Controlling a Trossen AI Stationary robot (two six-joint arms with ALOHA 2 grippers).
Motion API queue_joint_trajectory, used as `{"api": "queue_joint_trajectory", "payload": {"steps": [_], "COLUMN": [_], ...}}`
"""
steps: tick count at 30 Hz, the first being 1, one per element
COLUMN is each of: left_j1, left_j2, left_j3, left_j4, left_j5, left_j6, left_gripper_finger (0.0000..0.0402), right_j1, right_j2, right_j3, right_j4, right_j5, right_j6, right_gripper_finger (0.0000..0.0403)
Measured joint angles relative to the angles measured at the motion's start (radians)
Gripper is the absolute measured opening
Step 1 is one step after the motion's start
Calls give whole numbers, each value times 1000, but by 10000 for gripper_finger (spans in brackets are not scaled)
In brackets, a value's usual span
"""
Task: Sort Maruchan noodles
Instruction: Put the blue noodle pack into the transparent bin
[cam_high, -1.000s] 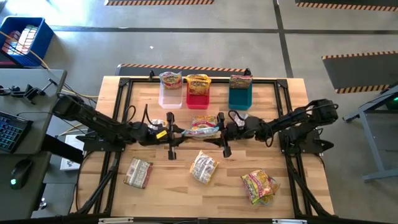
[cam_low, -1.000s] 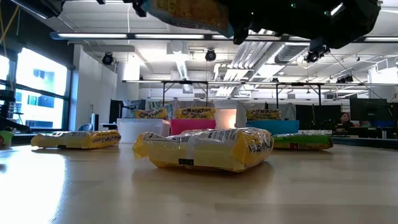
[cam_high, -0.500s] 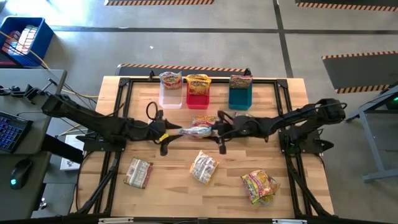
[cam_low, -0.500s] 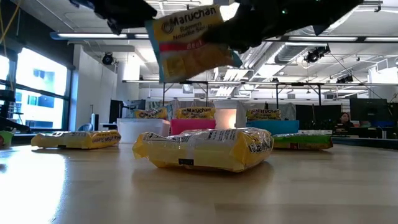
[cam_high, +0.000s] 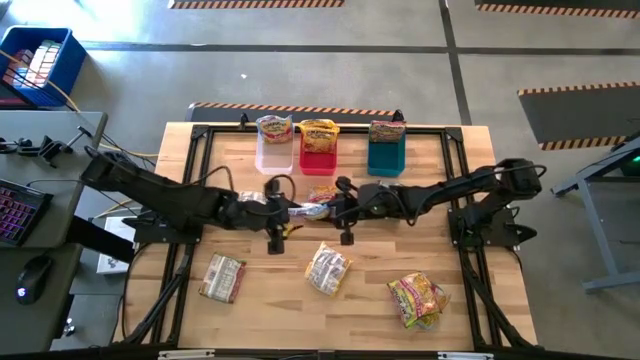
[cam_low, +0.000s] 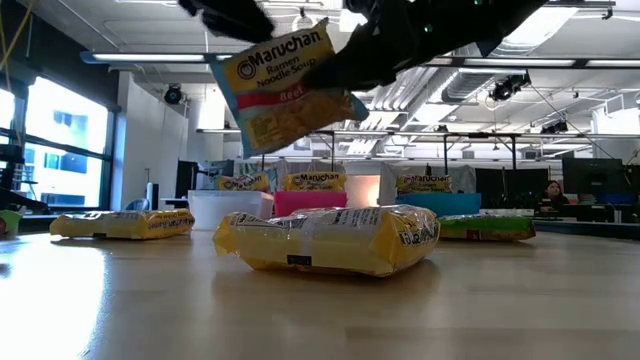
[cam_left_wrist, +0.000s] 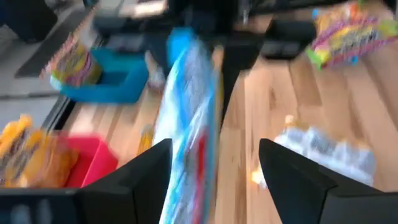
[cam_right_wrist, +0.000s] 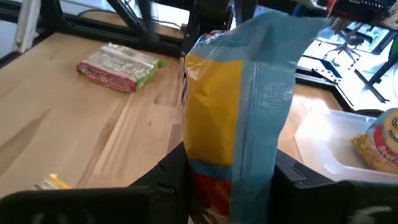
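Note:
A Maruchan beef noodle packet (cam_low: 285, 85) hangs high over the table's middle, in front of the bins. My right gripper (cam_high: 338, 206) is shut on the end of it that faces the table's right. My left gripper (cam_high: 282, 212) is open; its two fingers stand wide on either side of the packet's (cam_left_wrist: 186, 137) other end. On the table lie several loose packets, among them a silvery one (cam_high: 222, 277) at near left, a yellow-and-white one (cam_high: 327, 268) in the middle, and a pink-and-green one (cam_high: 418, 298) at near right. My right gripper pinches the packet's end (cam_right_wrist: 249, 168) between its two fingers (cam_right_wrist: 171, 177), which come in about level from the table's right. The packet is lifted clear and stands on edge, slightly tilted, with its printed face toward the table's near side.
At the far edge stand a clear bin (cam_high: 275, 152), a red bin (cam_high: 318, 155) and a teal bin (cam_high: 386, 155), each with a packet upright in it. Black frame rails run along the table's sides. Bare wood lies at the near edge.
My left gripper has opened and let go of the packet. The packet, held flat between both grippers a second ago, has turned up onto its edge in my right gripper, which has gone a little toward the table's left.

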Motion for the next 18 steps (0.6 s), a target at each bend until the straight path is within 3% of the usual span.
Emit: {"api": "queue_joint_trajectory", "payload": {"steps": [8, 18], "left_j1": [41, 98], "left_j2": [140, 175], "left_j3": [133, 200], "left_j4": [-78, -180], "left_j5": [-1, 3], "left_j6": [42, 42], "left_gripper_finger": [239, 213], "right_j1": [-6, -6], "right_j2": [0, 0], "right_j3": [-1, -1], "right_j4": [29, 31], "right_j5": [-25, -25], "right_j6": [-7, -9], "right_gripper_finger": [109, 108]}}
